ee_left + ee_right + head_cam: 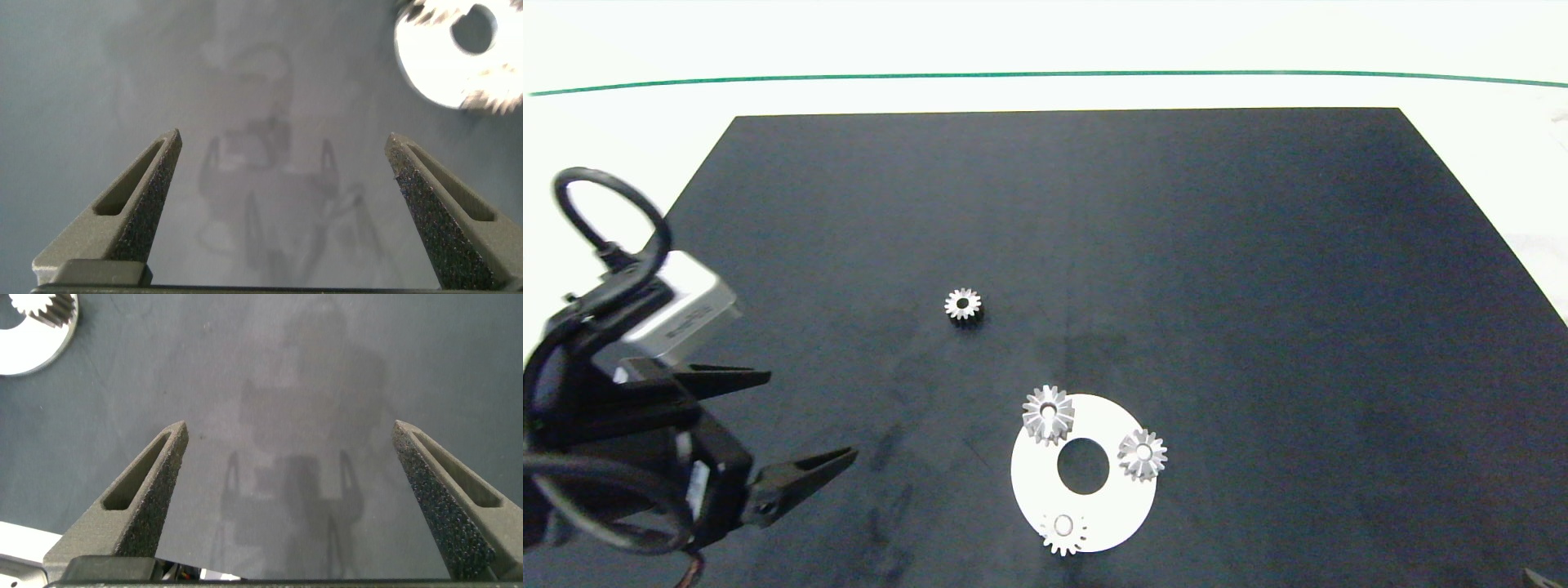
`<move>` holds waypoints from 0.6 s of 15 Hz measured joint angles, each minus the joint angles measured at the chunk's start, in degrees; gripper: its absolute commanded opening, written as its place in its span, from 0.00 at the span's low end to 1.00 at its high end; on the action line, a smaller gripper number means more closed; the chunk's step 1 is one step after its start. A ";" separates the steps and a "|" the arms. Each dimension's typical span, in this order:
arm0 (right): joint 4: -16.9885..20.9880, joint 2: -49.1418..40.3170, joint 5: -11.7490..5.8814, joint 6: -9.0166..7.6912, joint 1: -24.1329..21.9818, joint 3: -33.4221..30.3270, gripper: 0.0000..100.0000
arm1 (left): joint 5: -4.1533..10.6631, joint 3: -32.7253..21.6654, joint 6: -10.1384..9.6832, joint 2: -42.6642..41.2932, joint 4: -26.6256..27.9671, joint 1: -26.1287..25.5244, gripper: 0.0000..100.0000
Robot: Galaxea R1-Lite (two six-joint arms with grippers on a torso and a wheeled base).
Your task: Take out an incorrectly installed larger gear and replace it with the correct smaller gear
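From the head view I count four gears on the black mat that covers my desk. Three of them sit on the white ring plate, which lies toward 6 o'clock from the mat's middle. The larger gear sits at about 11 o'clock on the plate and overhangs its rim. A pale-centred gear sits at 3 o'clock and a second pale-centred gear at 7 o'clock, also partly over the rim. The plate's round centre hole shows the dark mat through it. The fourth gear, the smaller gear, lies alone on the mat, well apart from the plate and toward 11 o'clock from it.

Only the head view shows all four gears together. My left gripper hangs over the mat's 8 o'clock side, well apart from every gear, with its two fingers spread wide and nothing between them. The left wrist view confirms that gap over the bare mat. It also catches a blurred piece of the ring plate with gear teeth at its edge.

My right gripper barely shows in the head view, only as a sliver at the 5 o'clock corner. Its own wrist view shows it wide open and empty above the mat. That view also takes in a slice of the ring plate and one toothed gear, too cropped to tell which.
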 measured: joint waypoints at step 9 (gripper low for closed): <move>-0.09 -1.00 0.06 0.07 0.13 1.43 1.00 | 10.73 -14.29 -4.83 21.72 0.16 -16.59 1.00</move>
